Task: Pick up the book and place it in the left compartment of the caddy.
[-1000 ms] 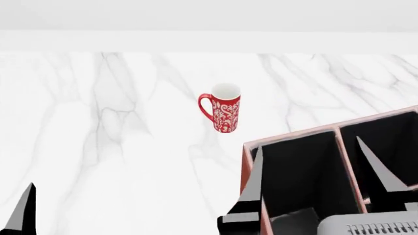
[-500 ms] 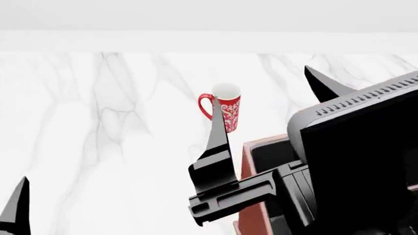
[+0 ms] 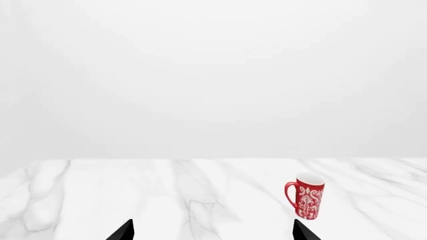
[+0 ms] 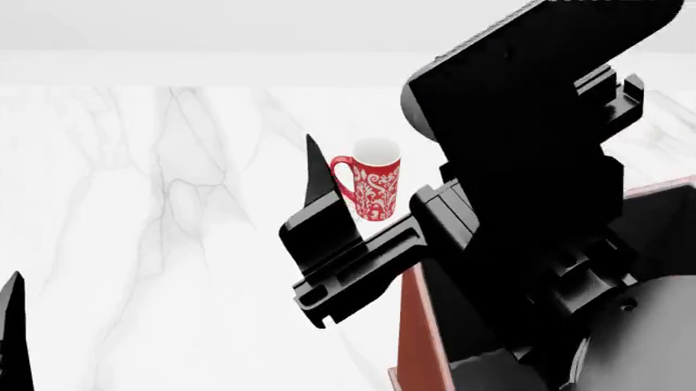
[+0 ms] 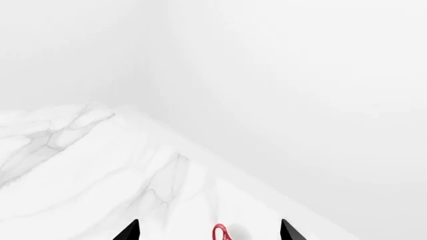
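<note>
The white marble tabletop point(image 4: 142, 244) fills the scene out to a pale far wall. Over its right half, the head view is mostly blocked by the right arm point(image 4: 533, 204), a black mass raised high and close to the camera. Its right pincer point(image 5: 208, 231) shows in its own wrist view as two black tips set well apart with nothing between them, so it is wide open and empty, aimed over the far tabletop.

Below the arm, a reddish-brown wall and part of the dark inside of the caddy point(image 4: 416, 342) show at the near right. The left compartment is partly hidden behind the arm. Farther off, near the middle, stands a red-and-white mug point(image 4: 371, 189), upright, handle to the left.

The left pincer point(image 3: 212, 231) sits low at the near left. Its two tips are also spread wide with nothing held.

The book is in none of the three views, so its place cannot be told. It may lie behind the arm, in the partly hidden caddy, or outside the frames.

The step in hand is most likely an empty-handed lift of the right arm, either a search or a retreat. The next move calls for clearing the head view enough to find the book and check the long slot before committing to any reach.
</note>
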